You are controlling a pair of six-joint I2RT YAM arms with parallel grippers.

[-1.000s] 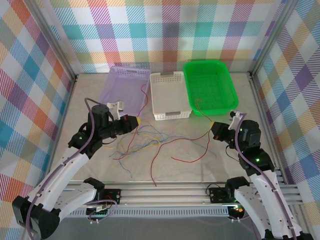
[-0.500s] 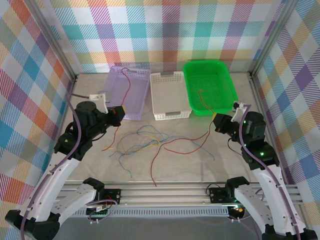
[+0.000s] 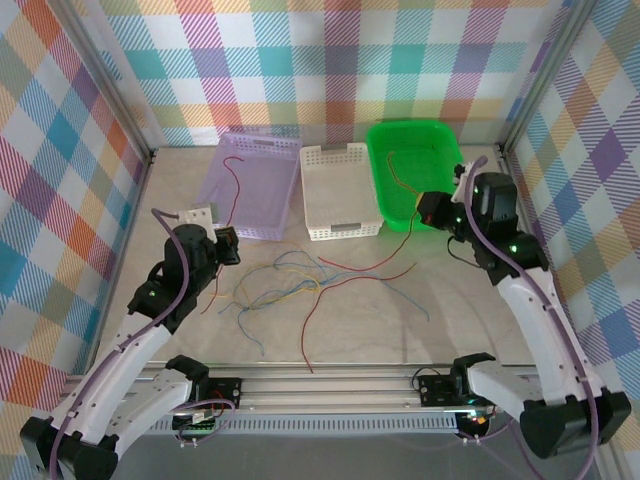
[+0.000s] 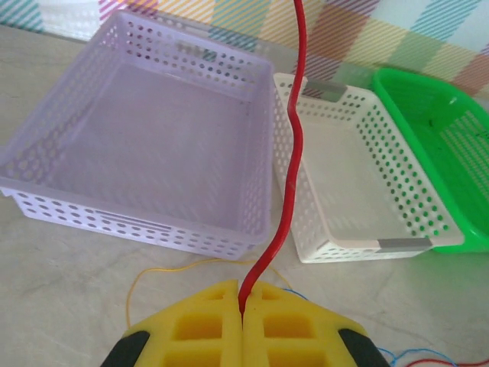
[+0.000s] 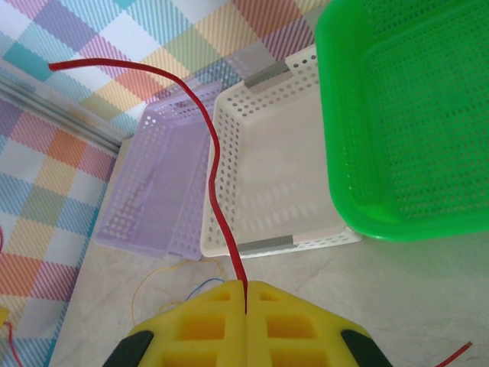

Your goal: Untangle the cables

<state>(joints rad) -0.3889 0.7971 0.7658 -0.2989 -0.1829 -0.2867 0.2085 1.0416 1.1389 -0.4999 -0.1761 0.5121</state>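
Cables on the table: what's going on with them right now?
The left pincer is shut on a red cable that sticks up near the purple basket. The right pincer is shut on a second red cable beside the green basket. The rest of the cables lie in a loose tangle on the table, in front of the white basket.
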